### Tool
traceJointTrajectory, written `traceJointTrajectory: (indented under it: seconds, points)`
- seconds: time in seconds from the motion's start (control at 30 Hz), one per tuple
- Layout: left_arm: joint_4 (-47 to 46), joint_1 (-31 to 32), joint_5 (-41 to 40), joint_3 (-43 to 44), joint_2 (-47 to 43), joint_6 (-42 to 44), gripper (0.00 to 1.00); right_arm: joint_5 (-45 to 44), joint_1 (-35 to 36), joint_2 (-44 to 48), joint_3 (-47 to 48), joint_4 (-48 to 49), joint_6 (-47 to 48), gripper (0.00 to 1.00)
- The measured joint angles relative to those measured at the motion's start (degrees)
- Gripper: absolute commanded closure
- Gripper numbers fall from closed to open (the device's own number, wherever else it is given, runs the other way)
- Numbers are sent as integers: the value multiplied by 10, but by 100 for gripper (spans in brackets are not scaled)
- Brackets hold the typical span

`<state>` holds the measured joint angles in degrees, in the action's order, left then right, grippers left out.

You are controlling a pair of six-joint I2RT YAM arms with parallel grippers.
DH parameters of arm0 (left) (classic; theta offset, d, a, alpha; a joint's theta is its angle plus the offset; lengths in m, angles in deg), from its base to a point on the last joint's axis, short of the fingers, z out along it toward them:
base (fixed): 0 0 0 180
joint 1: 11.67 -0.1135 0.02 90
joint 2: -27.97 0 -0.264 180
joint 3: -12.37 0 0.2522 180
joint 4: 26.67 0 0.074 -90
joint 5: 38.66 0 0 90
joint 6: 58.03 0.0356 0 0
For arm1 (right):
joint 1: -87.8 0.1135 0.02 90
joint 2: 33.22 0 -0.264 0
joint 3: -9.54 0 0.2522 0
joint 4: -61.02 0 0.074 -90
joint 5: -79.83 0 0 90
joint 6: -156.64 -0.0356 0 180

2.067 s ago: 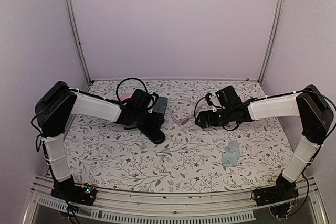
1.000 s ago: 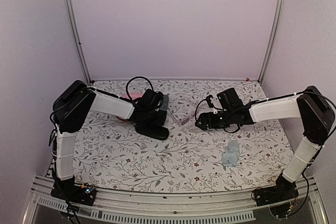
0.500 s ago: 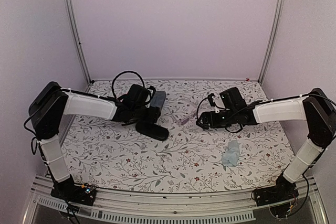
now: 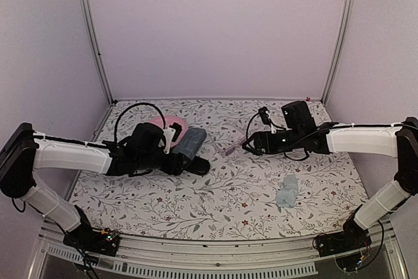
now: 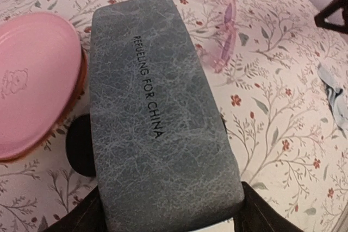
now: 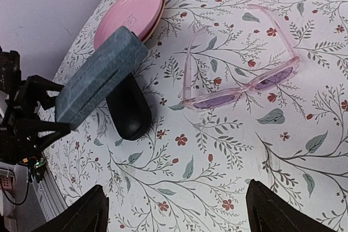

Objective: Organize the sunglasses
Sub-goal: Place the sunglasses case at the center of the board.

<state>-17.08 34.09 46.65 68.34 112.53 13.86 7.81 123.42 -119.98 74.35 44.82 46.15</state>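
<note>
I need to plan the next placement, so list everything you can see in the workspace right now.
pale pink sunglasses: one pair, translucent pink with purplish lenses, unfolded on the table between the arms
grey-blue rectangular case: one, grey-blue, held tilted above the black case
black oval case: one, black, on the table, partly under the grey-blue case
pink round case: one, pink, far left-centre, beside the grey-blue case
light blue cloth: one, crumpled, near right
table: one, white floral cover
left gripper: black, closed on the grey-blue case
right gripper: black, open, empty, just right of the sunglasses
</note>
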Motion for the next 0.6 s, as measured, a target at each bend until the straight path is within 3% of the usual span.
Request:
traceJointTrajectory:
  seconds: [0.3, 0.6]
  points:
    - [-1, 188, -45, -64, -39, -65, 98, 23, 0, 45, -31, -7, -8, 11]
    - [-6, 254, -86, 10, 104, -90, 92, 34, 0, 43, -73, -15, -49, 11]
